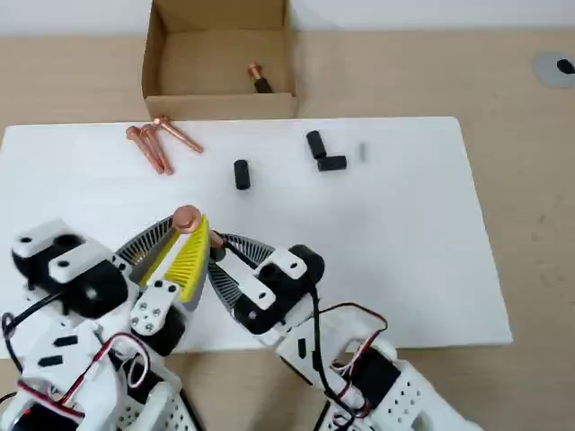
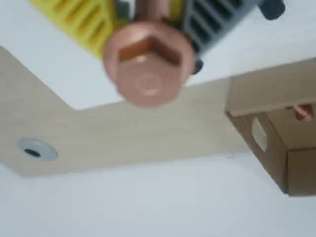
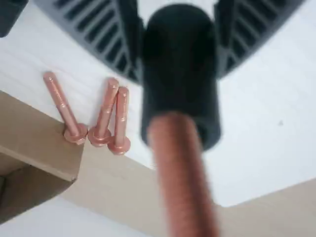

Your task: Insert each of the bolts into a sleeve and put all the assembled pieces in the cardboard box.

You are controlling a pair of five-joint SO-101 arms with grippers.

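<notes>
Copper bolt [image 2: 148, 61] and black sleeve [image 3: 180, 74] were held end to end.
The left gripper [image 1: 189, 229] pinched the bolt just under its head. The right gripper [image 1: 218, 244] was clamped on the sleeve, the bolt's shaft meeting its open end above the white mat [image 1: 404, 251]. Beyond lay three loose bolts [image 1: 157, 144] and three loose sleeves [image 1: 241, 174]. Farther off on the table [image 1: 530, 180], the cardboard box [image 1: 157, 54] held one assembled piece [image 1: 259, 78].

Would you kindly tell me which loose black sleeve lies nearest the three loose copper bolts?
The lone black cylindrical sleeve; the other two sleeves huddle together farther from the copper-coloured metal bolts.
</notes>
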